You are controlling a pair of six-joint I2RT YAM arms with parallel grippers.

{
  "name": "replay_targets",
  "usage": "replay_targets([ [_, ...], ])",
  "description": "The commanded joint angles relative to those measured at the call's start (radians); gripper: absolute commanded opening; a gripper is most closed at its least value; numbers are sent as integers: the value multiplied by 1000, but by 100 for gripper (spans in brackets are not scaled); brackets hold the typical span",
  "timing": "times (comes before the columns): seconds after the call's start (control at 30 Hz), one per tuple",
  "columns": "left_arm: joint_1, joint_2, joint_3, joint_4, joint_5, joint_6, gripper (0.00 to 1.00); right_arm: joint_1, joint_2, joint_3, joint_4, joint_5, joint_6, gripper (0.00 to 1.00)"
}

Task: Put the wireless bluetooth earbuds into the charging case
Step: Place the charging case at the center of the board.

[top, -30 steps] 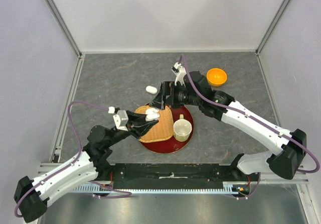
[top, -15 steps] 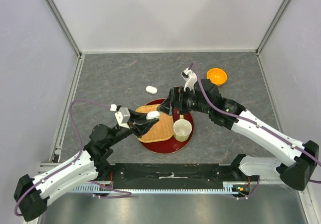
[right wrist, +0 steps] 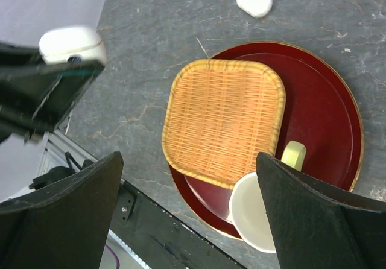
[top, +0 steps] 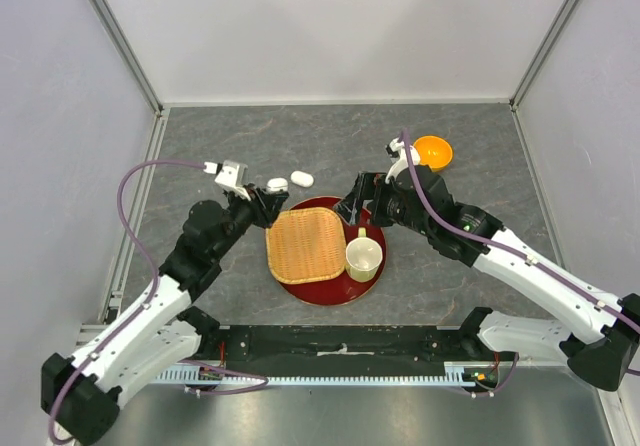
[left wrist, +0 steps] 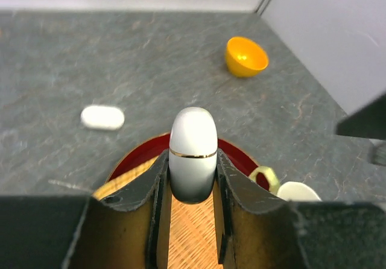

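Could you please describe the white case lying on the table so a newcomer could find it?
Start at the round red tray mid-table. Just past its far-left rim, a white pebble-shaped case lies on the grey table. Unlike its twin, clamped in the left gripper, it lies free.

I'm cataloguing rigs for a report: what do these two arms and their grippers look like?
The left arm and right arm match: white shells on lower links, black joints and forearms, black wedge-shaped jaws. A purple cable loops along each to a white wrist block.
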Motion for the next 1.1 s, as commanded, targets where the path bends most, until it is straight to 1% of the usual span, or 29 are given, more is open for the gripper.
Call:
replay_targets([
  [0.0,238,111,30,-52,223,-183,2,-4,-23,-19,-25,35,10,98],
  [0.07,318,165,54,-41,295,-211,2,-5,-33,-23,-28,36,12,98],
  [0.1,337,229,68,-51,309,-219,2,-5,-40,-29,-28,38,10,98],
  [0.13,349,261,82,-46,330,-208,2,-7,-46,-32,-30,42,9,98],
  [0.17,370,301,112,-46,376,-204,2,-5,-50,-34,-33,42,9,98],
  [0.2,378,335,131,-46,390,-204,2,-8,-53,-39,-35,42,9,98],
  [0.23,384,404,148,-45,398,-211,2,-8,-58,-40,-36,42,7,98],
  [0.3,400,467,191,-29,413,-220,2,-8,-63,-45,-42,41,7,98],
  [0.33,406,536,208,-26,426,-220,2,-8,-66,-46,-44,39,9,98],
  [0.43,426,633,272,-25,449,-222,2,-10,-76,-55,-50,38,13,98],
  [0.47,439,691,298,-25,468,-224,3,-10,-81,-59,-51,38,17,98],
  [0.53,450,742,320,-26,482,-233,4,-10,-93,-66,-53,38,17,98],
  [0.57,459,798,341,-26,498,-234,4,-10,-96,-71,-56,42,18,98],
  [0.67,467,896,378,-38,519,-248,5,-12,-109,-83,-62,52,20,98],
  [0.87,470,1042,458,-32,573,-285,9,-13,-101,-83,-68,55,10,98],
  [1.07,478,1128,525,-100,596,-283,18,-15,-81,-75,-71,50,3,98],
])
